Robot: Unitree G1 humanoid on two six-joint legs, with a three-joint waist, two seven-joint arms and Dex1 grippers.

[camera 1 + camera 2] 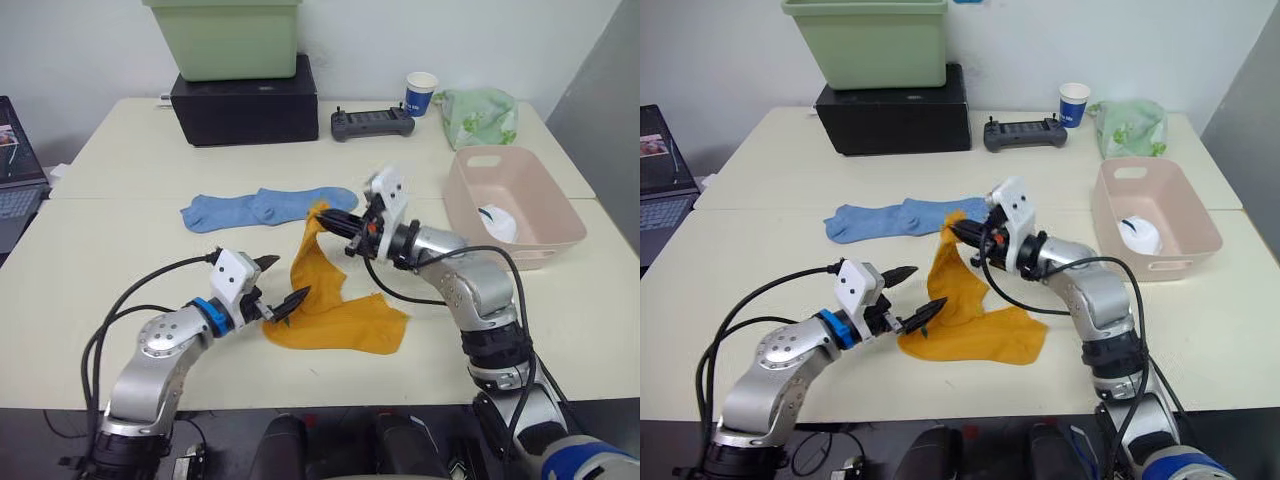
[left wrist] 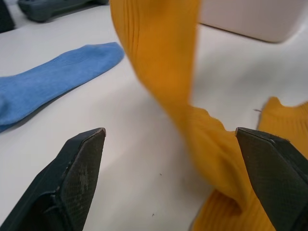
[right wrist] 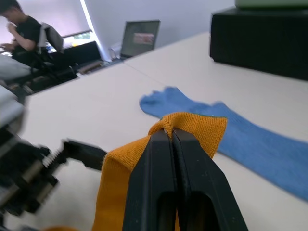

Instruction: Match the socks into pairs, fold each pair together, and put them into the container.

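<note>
A mustard-orange sock lies crumpled at the table's front centre. One end is lifted, with my right gripper shut on it; the right wrist view shows the black fingers pinching the orange cuff. My left gripper stands open just left of the sock's lower part, its fingers apart and the orange fabric hanging between them without touching. A blue sock lies flat behind. The pink container at the right holds a white sock.
At the back stand a green tub on a black box, a game controller, a paper cup and a green bag. A laptop sits at the far left. A seated person is beyond the table.
</note>
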